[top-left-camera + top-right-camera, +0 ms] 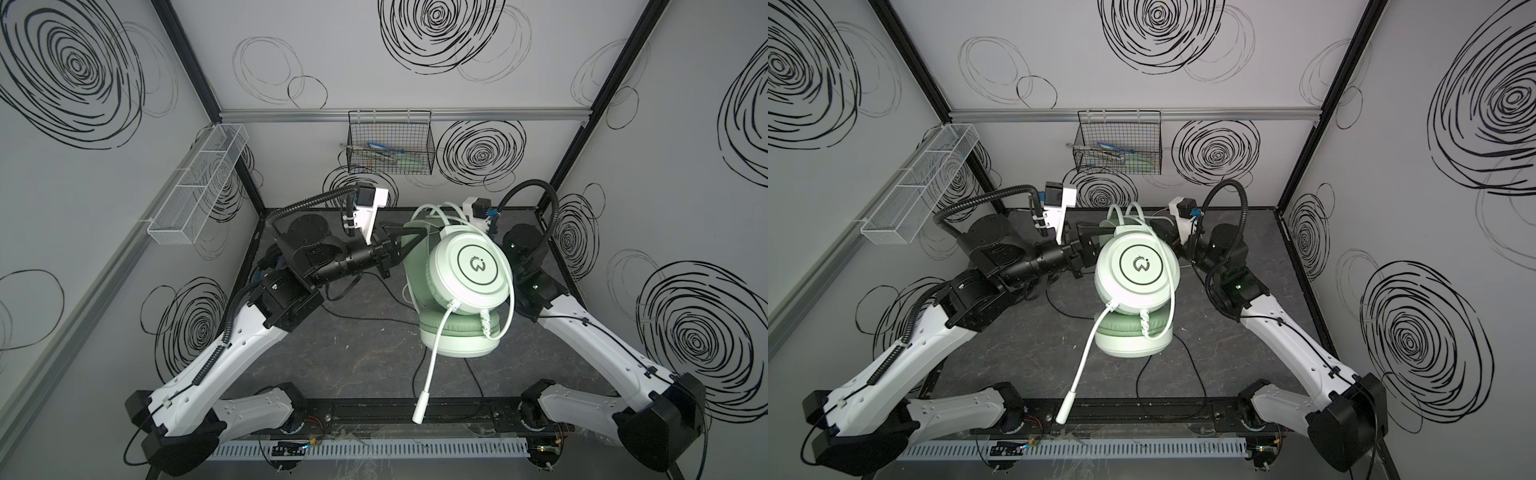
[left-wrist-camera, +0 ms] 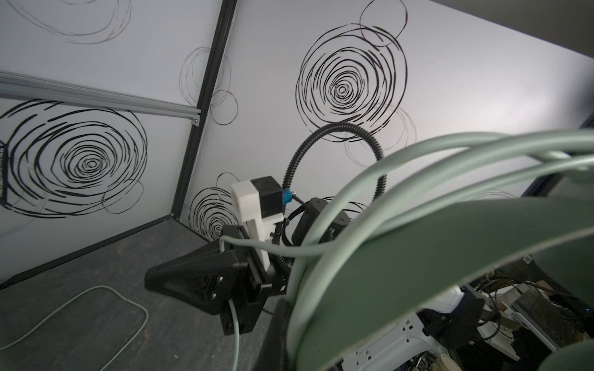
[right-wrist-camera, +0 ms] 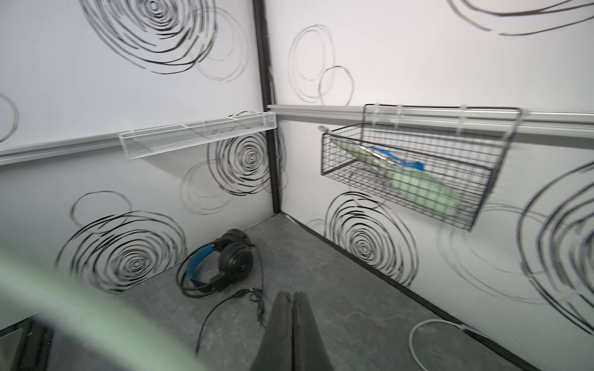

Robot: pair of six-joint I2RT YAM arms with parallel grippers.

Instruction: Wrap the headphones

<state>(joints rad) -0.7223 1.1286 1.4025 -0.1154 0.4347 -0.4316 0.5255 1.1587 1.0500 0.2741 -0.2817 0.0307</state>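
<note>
Aloft between two arms: a mint-green headset [image 1: 473, 266] over a dark table [image 1: 353, 357].

The mottled stone-grey top is ringed by white walls [image 1: 415, 62] scrawled with black spirals. Smooth round cups, cushioned pads and a flat matte band are held well above it, the band clamped by the left gripper [image 1: 409, 241]; a stiff boom mic [image 1: 429, 374] is angled downward. Only by the right wrist view is the black headset [image 3: 231, 257] shown — blue-padded, lying in the corner under a white mesh tray [image 3: 193, 138] — with the right gripper [image 3: 291, 298] pressed shut. By the left wrist view a white cord [image 2: 234, 334] is shown crossing that gripper; whether it is pinched cannot be told.
</note>
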